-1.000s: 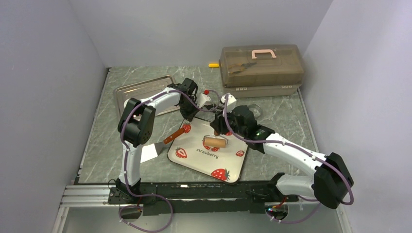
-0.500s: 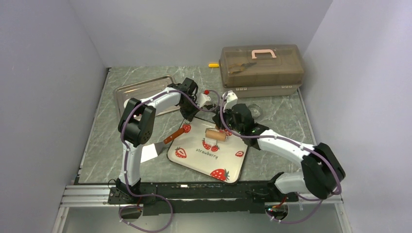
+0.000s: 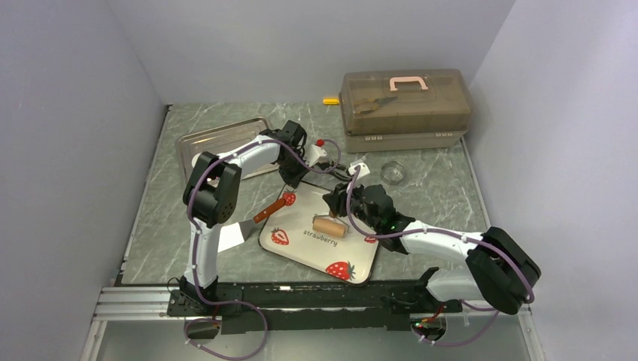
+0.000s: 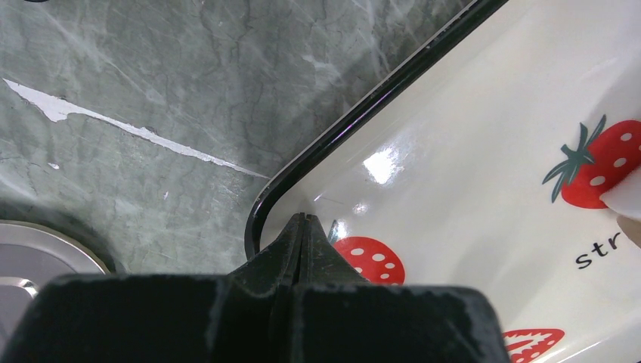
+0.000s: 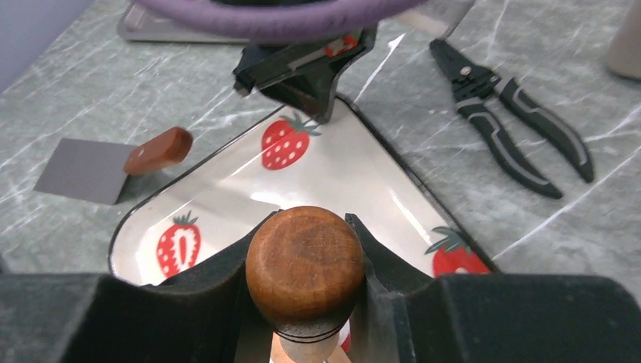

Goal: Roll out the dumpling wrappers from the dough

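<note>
The roller [image 3: 329, 226] has come back toward 6 o'clock on the plate [image 3: 301, 254]. Half a second ago it sat near the 12 o'clock edge, and a second ago it was mid-plate, so the right arm is stroking to and fro. I judge the rolling under way, not finished. The right gripper [image 5: 306, 276] is clenched on the roller's wooden knob, a finger [image 5: 219, 280] on each side. The left gripper [image 4: 302, 227] has not shifted; its jaws are pressed together with nothing between them, tips down just inside the plate's 11 o'clock corner, seemingly pinning it. The dough [image 4: 626, 198] shows only as a pale patch at the edge of the left wrist view, overlapping a strawberry, at 3 o'clock from those tips and well apart. From above it is lost against the cream plate, likely under or beside the roller. No finished wrapper is visible.
</note>
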Motion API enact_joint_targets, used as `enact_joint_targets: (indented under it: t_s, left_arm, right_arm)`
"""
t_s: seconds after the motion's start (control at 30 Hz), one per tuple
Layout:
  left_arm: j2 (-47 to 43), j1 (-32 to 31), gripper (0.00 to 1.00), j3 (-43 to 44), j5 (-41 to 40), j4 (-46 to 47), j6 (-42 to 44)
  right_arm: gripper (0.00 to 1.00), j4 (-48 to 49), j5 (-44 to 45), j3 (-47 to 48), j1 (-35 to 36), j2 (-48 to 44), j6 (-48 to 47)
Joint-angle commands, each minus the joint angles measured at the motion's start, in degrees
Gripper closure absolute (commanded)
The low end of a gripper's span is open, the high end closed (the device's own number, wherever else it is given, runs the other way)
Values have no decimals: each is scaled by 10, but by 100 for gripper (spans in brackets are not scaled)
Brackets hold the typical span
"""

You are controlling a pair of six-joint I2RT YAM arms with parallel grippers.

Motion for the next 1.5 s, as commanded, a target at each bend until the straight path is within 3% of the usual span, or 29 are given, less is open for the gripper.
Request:
enact_joint_targets:
  t_s: [0.0,0.23,0.53,0.67,0.87,1.07,1.47]
  left_arm:
    - [21,-1,100,6,-19,11,10]
    - [19,0,100,4,-18,11,10]
    - [19,-1,100,4,-19,12,10]
    - [17,-1,100,2,-20,14,9]
    - [20,-3,100,4,-22,11,9]
    - [21,-2,100,5,-21,10,9]
    - [23,-2,100,8,-20,8,9]
  right_arm:
    - [100,-121,9,-62,27,15,18]
    - [100,-160,12,-72,38,-39,16]
    - [100,-209,-95,64,35,-98,-18]
    - [100,-154,-54,109,8,-99,45]
    - [100,-64,41,146,2,-37,57]
    - [100,-54,34,172,2,64,-1]
    - [100,-51,69,21,36,127,-17]
